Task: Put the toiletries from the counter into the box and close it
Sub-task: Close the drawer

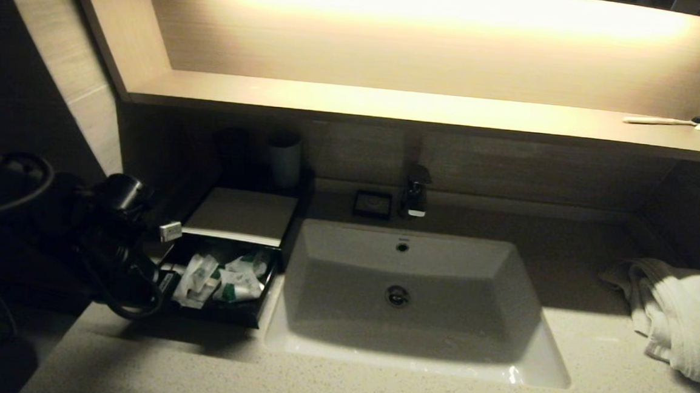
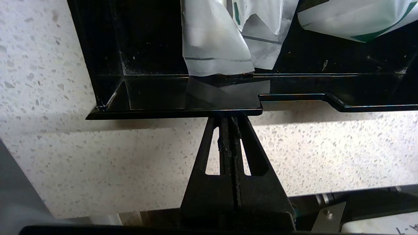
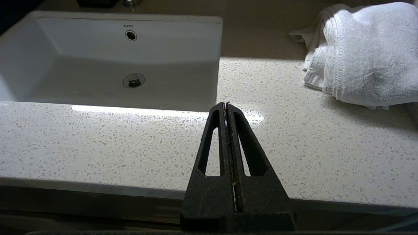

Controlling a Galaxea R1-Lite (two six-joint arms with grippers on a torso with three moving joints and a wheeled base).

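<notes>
Drawer (image 1: 217, 285) pulled out of box (image 1: 241, 214) toward 6 o'clock, sitting at basin's (image 1: 407, 297) 9 o'clock on counter (image 1: 338, 390); open so far because loading comes first, closing last. Sachets (image 1: 220, 280) heaped inside drawer, white with green marks, leaning on one another; none spotted loose on the visible stone, so loading judged done or nearly so.

Left gripper (image 2: 228, 119) at drawer's front lip (image 2: 196, 112), fingers (image 2: 243, 137) pressed flat together, nothing pinched between; tips meeting or just under the lip edge, exact contact hard to tell. Clenched like that probably to act as a blunt pusher; a narrow closed wedge bears on a thin wall better than spread fingers would. From head view, left arm (image 1: 110, 236) dark and bulky at drawer's 9 o'clock, hiding that corner.

Next move judged a straight push toward 12 o'clock, along the drawer's run; off-axis force likely to skew the drawer or slide the whole light box over smooth stone. One sachet (image 2: 215, 39) standing tall near the front wall; risk of snagging under the cream top panel (image 1: 242, 213) as drawer goes in.

Right gripper (image 3: 226, 106) idle over bare counter at basin's 5 o'clock, jaws clenched on nothing; towel (image 3: 362, 52) well apart at 2 o'clock from it. Cup (image 1: 284, 159) and small dish (image 1: 372, 203) behind, at 12 o'clock, untouched; toothbrush (image 1: 661, 121) up on shelf (image 1: 392, 105).
</notes>
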